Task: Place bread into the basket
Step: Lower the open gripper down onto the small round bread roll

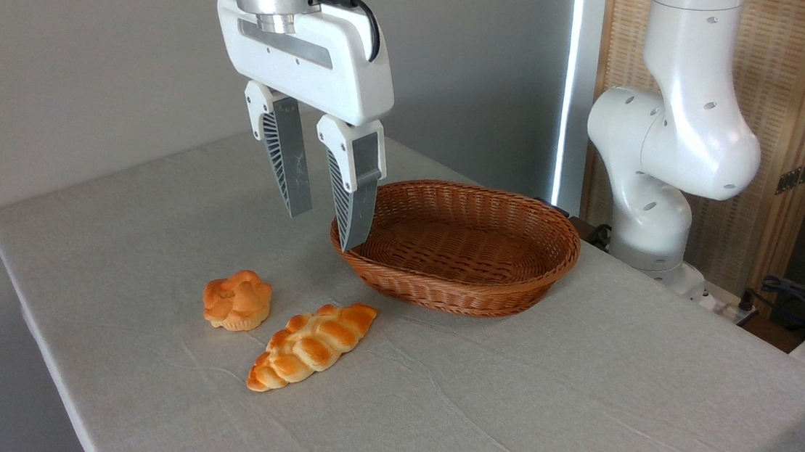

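Pale grey cloth covers the counter [575, 416], with a plain wall behind and the arm's white base [654, 226] standing at the far right. Near the front left edge sits the bread [237, 300], a small knotted bun, resting on the cloth just beside a longer braided loaf [313, 346] (the two look close but not touching). Behind them, well apart from the bun, lies the basket [506, 293], oval, woven and with nothing in it.

The step in hand appears to be the reach for the bun. To do it well, the pincer [325, 230] should probably travel back and to the left until it is centred over the bun, then descend straight, straddling its rounded sides so that neither finger nudges the braided loaf alongside. A gentle squeeze low on the bun seems wise, since its top is lumpy.

The pincer hangs above the counter in front of the basket's left rim, its fingers parted fully, holding nothing and touching nothing.
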`<move>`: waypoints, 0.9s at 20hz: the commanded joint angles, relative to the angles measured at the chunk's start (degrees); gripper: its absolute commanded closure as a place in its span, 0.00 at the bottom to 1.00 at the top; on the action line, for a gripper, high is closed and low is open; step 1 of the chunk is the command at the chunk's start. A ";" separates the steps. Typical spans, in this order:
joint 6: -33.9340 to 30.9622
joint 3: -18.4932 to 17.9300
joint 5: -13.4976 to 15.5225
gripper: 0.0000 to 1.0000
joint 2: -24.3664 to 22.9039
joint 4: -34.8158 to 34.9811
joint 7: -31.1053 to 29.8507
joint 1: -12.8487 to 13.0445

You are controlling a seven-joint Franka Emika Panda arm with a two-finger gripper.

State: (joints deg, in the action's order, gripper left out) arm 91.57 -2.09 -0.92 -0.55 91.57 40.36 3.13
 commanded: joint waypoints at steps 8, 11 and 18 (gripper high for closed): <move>-0.60 -0.29 -0.05 0.00 -0.15 0.01 1.04 0.04; -0.25 0.32 0.04 0.00 0.02 0.28 0.42 0.47; 8.34 7.53 0.65 0.00 3.89 3.95 0.51 2.41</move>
State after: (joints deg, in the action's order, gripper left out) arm 94.27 3.13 -0.67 1.74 92.86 40.31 5.08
